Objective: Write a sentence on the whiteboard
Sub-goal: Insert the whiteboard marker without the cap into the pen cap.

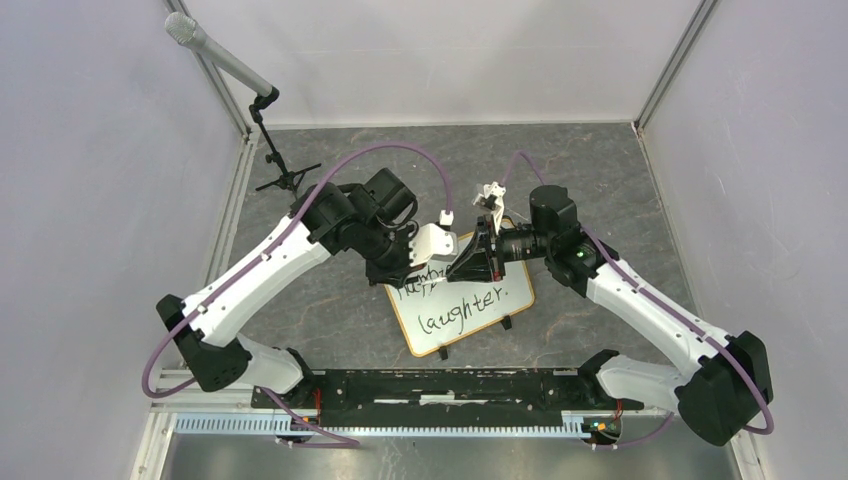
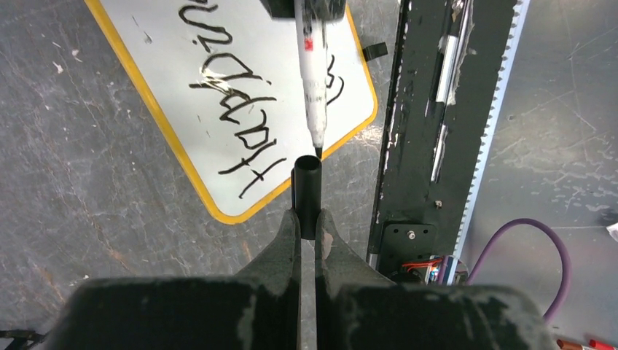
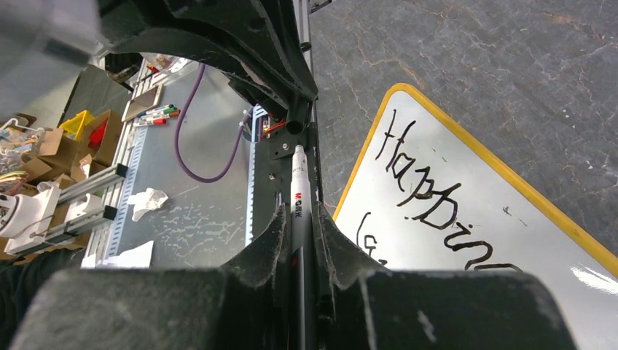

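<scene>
The whiteboard (image 1: 445, 335), white with a yellowish frame, lies flat on the grey table. The sentence (image 1: 458, 303) runs across it in dark handwriting; "Happin" (image 2: 240, 109) and "laughter" are readable, and the arms cover part of the upper line. My left gripper (image 2: 307, 219) is shut on a black marker cap (image 2: 307, 189). My right gripper (image 3: 297, 211) is shut on a white-and-black marker (image 3: 299, 189). The marker's tip (image 2: 318, 149) sits at the cap's open mouth (image 3: 295, 125). Both grippers meet above the board's upper left corner (image 1: 460, 262).
A microphone (image 1: 225, 55) on a small tripod (image 1: 280, 175) stands at the back left. A black rail (image 1: 440, 385) runs along the near edge between the arm bases. Enclosure walls close in both sides and the back. Crumpled tissue (image 3: 146, 200) lies beyond the rail.
</scene>
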Available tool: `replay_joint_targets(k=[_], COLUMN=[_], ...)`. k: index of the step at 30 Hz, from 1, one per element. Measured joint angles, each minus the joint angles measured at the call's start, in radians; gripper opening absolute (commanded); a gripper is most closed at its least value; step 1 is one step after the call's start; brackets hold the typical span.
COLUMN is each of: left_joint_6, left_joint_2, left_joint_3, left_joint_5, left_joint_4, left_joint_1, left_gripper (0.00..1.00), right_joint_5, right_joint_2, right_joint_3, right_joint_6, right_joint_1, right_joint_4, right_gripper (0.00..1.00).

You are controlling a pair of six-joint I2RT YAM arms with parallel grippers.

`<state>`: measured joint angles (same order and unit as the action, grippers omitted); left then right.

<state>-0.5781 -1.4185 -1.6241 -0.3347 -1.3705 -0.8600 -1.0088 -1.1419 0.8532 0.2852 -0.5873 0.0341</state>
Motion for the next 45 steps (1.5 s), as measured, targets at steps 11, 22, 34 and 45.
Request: replay_joint_targets(k=[11,22,34,45], left_joint_6=[-0.002,-0.002,-0.002,-0.002], left_joint_2=[0.043,0.036,0.016,0.01], left_joint_3=[0.061,0.06,0.047,0.038], left_joint_5=[0.02,0.015,0.011,0.001], left_joint_4=[-0.016,-0.015,-0.015,-0.023], left_joint_1=[0.0,0.0,-0.008,-0.013], left_gripper=[0.02,0.02,0.02,0.02], right_joint_5=[-0.003,-0.008,-0.007,-0.008], right_joint_2=[0.012,0.012,0.01,0.005], right_joint_3=[0.016,0.016,0.016,0.016], right_joint_6=[-0.024,-0.008,0.002,0.003], right_joint_1=[0.0,-0.01,-0.019,-0.02], right_joint_4=[0.035,0.024,0.012,0.01], right_gripper=[0.0,0.0,0.0,0.0])
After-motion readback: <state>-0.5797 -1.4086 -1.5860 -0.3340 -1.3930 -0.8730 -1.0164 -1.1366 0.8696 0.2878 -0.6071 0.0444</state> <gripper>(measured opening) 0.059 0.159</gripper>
